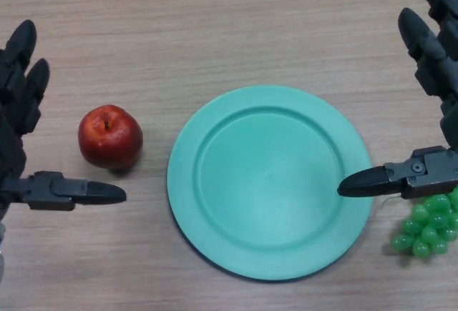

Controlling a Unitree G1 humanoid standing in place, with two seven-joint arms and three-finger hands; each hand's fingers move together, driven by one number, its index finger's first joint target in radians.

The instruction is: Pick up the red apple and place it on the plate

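A red apple (110, 136) stands upright on the wooden table, left of a round teal plate (215, 204) that holds nothing. My left hand (18, 96) is at the left edge, open, its fingers straight beyond the apple's left side and its thumb (79, 191) stretched out just below the apple; it does not touch the fruit. My right hand (433, 53) is at the right edge, also open, its thumb (379, 179) reaching over the plate's right rim.
A bunch of green grapes (428, 225) lies on the table at the right edge, just past the plate's rim and under my right thumb. The wooden table (215, 25) stretches bare beyond the plate.
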